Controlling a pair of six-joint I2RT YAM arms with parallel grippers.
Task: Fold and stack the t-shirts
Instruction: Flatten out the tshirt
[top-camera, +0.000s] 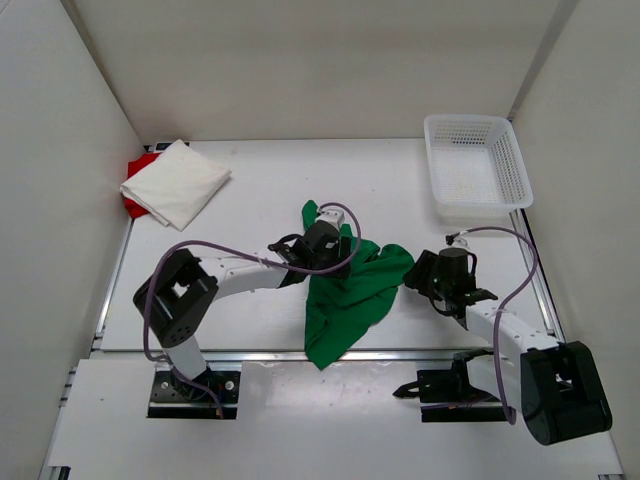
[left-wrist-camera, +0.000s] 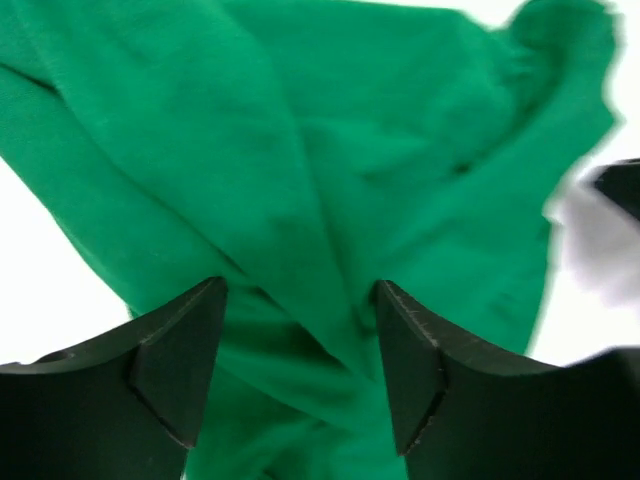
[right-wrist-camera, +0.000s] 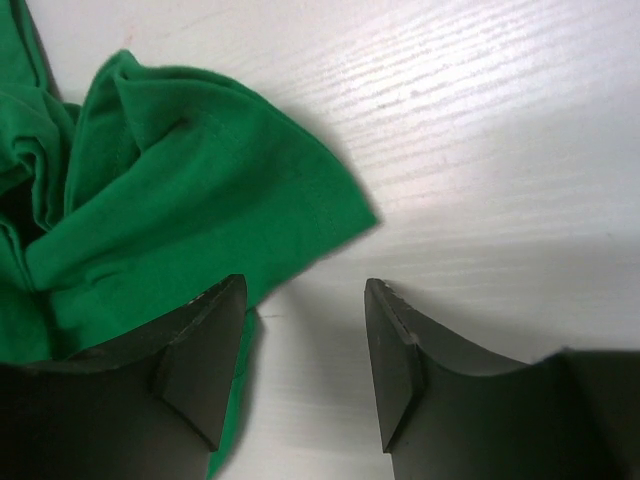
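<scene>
A green t-shirt (top-camera: 350, 295) lies crumpled in the middle of the table, its lower end reaching the near edge. At the back left, a folded white t-shirt (top-camera: 176, 182) rests on a red t-shirt (top-camera: 134, 170), of which only an edge shows. My left gripper (top-camera: 330, 255) hangs over the green shirt's upper part. In the left wrist view it (left-wrist-camera: 300, 290) stands open, with green cloth (left-wrist-camera: 330, 170) spread below and between the fingers. My right gripper (top-camera: 412, 278) is at the shirt's right edge, open (right-wrist-camera: 305, 290) over bare table. Its left finger overlaps the green hem (right-wrist-camera: 200, 200).
A white mesh basket (top-camera: 473, 165) stands at the back right corner. White walls close in the table on the left, back and right. A metal rail (top-camera: 400, 353) runs along the near edge, in front of the arm bases.
</scene>
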